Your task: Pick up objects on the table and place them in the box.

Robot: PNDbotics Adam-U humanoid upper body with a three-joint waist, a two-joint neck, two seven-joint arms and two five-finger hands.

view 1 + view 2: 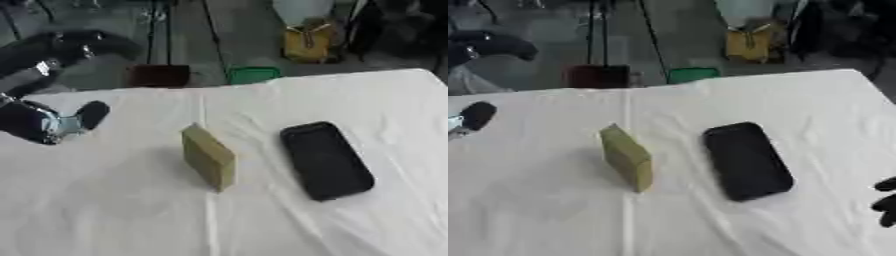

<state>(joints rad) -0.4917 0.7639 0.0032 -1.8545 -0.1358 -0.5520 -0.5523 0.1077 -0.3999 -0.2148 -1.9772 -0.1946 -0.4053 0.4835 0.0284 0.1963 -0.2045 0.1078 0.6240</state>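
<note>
A tan block (208, 157) stands on edge at the table's (105, 210) middle, a black tray (325, 160) just beside it. The block is judged light and rigid, best pinched across its broad faces. The left hand (52, 122) hovers near the left edge, empty; its fingers are spread wide. Right hand (885, 202): fingertips only, state unclear.

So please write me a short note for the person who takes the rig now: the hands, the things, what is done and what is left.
Left hand: at the table's left edge, above the white cloth, holding nothing; its fingers are open.
Right hand: only dark fingertips show at the right edge, low; state unclear.
Tan rectangular block: standing on edge, mid-table.
Black flat rounded tray: right of the block, apart from it; appears empty.
Done: nothing placed yet.
Left: pick up the block and put it in.
</note>
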